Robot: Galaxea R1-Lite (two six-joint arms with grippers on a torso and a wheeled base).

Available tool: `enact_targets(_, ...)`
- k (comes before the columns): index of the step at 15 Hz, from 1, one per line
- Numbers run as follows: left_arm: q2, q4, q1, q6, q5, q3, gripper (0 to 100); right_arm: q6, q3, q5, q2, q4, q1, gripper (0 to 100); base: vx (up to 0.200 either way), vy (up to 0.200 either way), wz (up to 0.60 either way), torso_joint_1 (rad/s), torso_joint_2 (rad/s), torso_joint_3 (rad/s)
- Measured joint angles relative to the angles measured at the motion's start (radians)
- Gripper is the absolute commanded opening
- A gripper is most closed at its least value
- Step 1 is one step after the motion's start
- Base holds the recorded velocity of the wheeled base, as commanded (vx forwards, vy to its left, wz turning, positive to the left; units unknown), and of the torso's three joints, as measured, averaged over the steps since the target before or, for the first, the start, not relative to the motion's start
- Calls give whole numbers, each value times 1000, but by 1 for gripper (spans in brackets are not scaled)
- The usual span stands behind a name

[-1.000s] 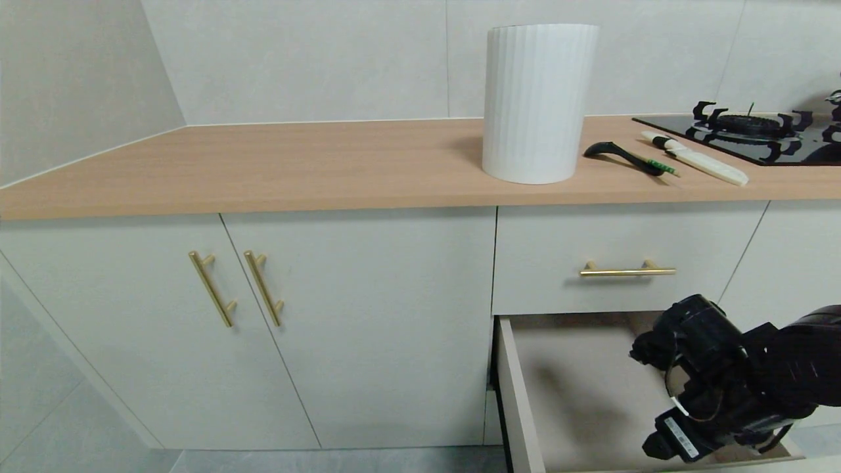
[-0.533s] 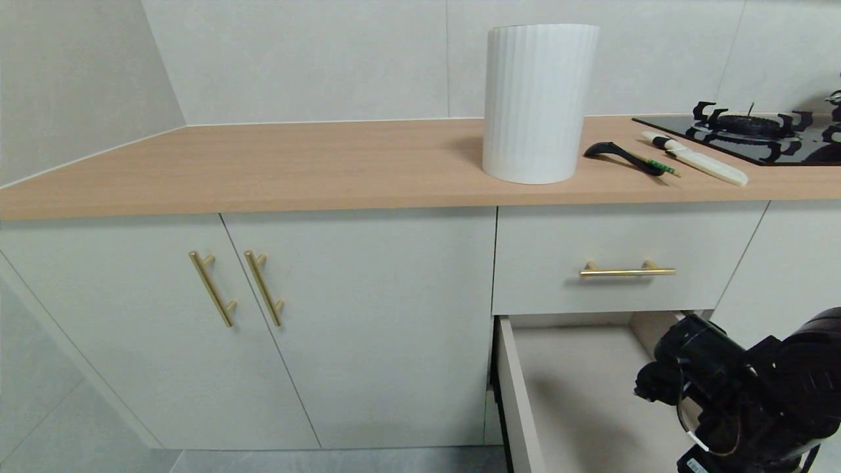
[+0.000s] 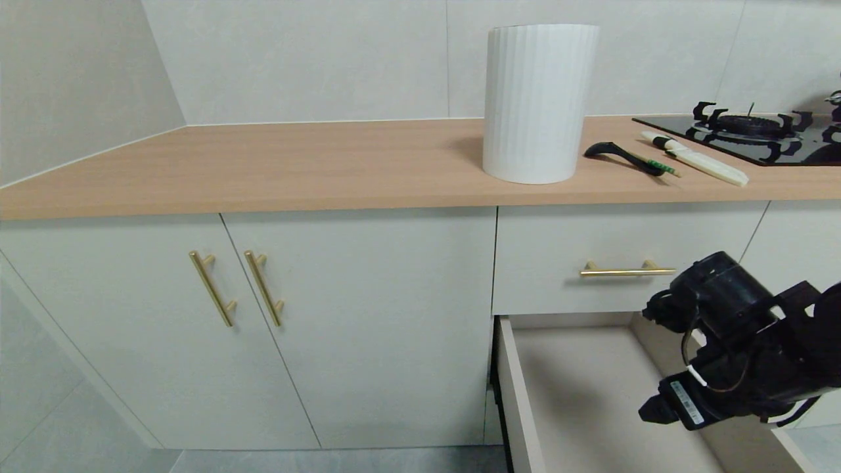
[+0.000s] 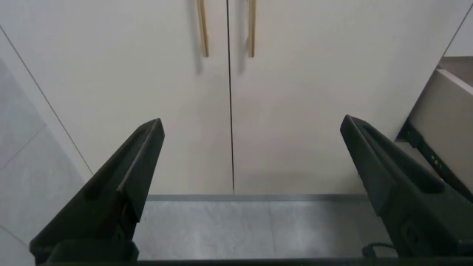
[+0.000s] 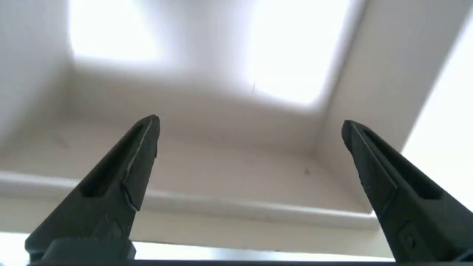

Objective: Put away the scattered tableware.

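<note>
Counter in the head view carries a black scoop and white knife beside the hob. Wrist views show both claws released: right claw over the open drawer, left claw facing cabinet doors.

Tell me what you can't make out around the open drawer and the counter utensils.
Head view: the open drawer's front and right side, cut off by the bottom edge and covered by the right arm.
Head view: the small green item beside the black utensil, too small to identify.
Head view: the white canister's inside, hidden by its wall.
Head view: the stove, cut off by the right edge.
</note>
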Motion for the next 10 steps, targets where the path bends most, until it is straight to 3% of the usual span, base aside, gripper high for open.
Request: enact_targets(10,0,0,0,0,0,0,100,-5,-9,-2,-187,-127,-53,100,0,0,0,0,0,0)
